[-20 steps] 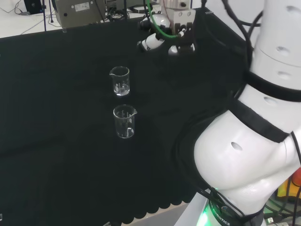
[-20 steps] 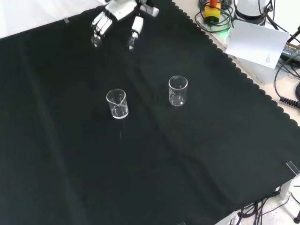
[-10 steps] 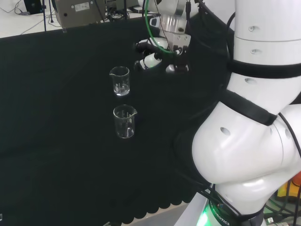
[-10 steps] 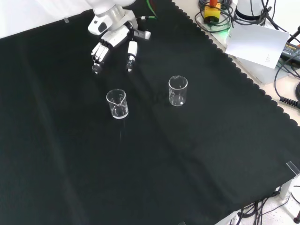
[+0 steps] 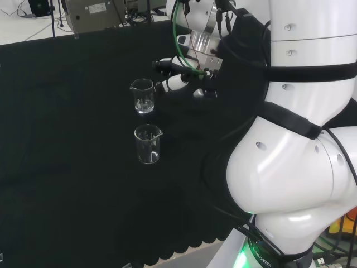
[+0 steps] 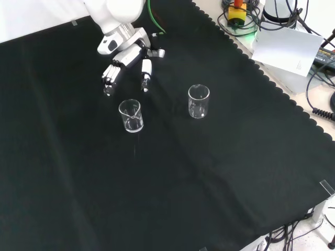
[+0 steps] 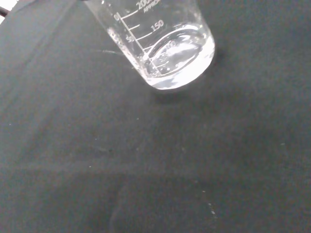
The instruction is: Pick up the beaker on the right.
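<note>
Hand: black and white robot hand (image 6: 127, 63), fingers spread and relaxed, pointing down at the cloth, holding nothing.
Hand position: front view, just above and behind the left beaker, not touching it; head view (image 5: 184, 78), just right of the far beaker.
Near beaker: small clear glass beaker with printed scale (image 6: 131, 115), upright on the table, left of the pair in front view; far one in head view (image 5: 142, 95); seen close at the wrist (image 7: 160, 43), looks empty.
Other beaker: second clear glass beaker (image 6: 199, 101), upright, right in front view, well apart from the hand; nearer one in head view (image 5: 148, 144).
Table: black cloth-covered table (image 6: 209, 178).
</note>
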